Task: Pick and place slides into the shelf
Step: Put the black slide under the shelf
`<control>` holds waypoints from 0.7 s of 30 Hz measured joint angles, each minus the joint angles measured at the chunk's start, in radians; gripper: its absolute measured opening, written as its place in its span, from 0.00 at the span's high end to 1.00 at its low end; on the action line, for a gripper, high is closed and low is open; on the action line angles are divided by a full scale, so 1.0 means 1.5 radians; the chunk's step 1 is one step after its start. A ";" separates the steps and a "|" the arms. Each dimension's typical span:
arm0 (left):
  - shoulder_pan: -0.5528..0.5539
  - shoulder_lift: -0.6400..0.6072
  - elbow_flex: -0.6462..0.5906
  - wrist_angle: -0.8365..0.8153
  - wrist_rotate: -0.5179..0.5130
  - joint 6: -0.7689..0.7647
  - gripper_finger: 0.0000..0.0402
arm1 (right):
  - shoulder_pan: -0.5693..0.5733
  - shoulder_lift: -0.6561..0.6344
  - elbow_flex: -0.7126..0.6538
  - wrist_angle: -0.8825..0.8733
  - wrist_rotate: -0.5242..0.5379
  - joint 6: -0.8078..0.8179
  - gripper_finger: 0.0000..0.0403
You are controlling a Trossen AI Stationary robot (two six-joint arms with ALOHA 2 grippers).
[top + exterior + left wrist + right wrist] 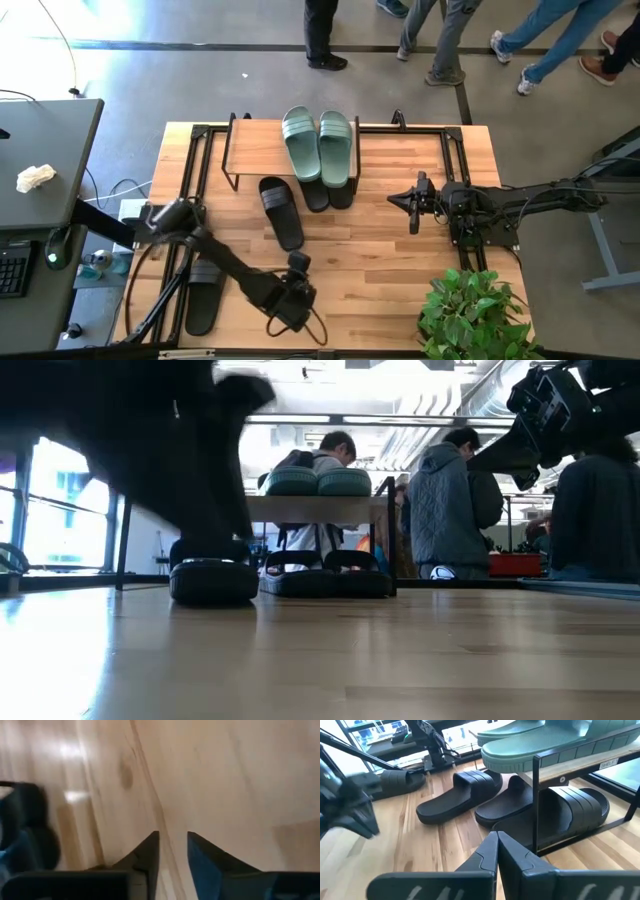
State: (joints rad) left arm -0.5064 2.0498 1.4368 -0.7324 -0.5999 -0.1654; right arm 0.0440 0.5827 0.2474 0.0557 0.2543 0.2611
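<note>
The shelf (255, 145) stands at the table's far middle. Two sage-green slides (319, 145) lie side by side on its plank, heels overhanging the near edge (545, 740). Two black slides (328, 192) lie on the table under it (580, 812). A third black slide (282, 212) lies just left of them (460, 795). Another black slide (203, 295) lies near the table's near left corner. My left gripper (298, 264) hangs over bare wood near the near edge, narrowly open (173, 842) and holding nothing. My right gripper (414, 205) hovers right of the shelf, shut and empty (497, 840).
A potted plant (475, 315) fills the near right corner. Black metal frames (455, 150) flank the shelf on the tabletop. Several people (440, 40) stand beyond the far edge. A grey side desk (45, 160) sits to the left. Bare wood (370, 260) lies between the arms.
</note>
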 joint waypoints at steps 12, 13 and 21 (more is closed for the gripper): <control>0.057 0.048 0.017 -0.100 0.047 -0.063 0.96 | 0.000 -0.001 0.000 -0.020 0.000 0.000 1.00; 0.061 0.048 0.017 -0.121 0.057 -0.076 0.95 | 0.000 -0.001 0.000 -0.021 0.000 0.000 1.00; 0.060 0.047 0.044 -0.160 0.026 -0.104 0.98 | 0.000 0.000 0.000 -0.029 0.000 0.000 1.00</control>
State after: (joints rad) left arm -0.4171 2.1205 1.5024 -0.9724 -0.5604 -0.3219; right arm 0.0437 0.5827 0.2470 0.0124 0.2543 0.2611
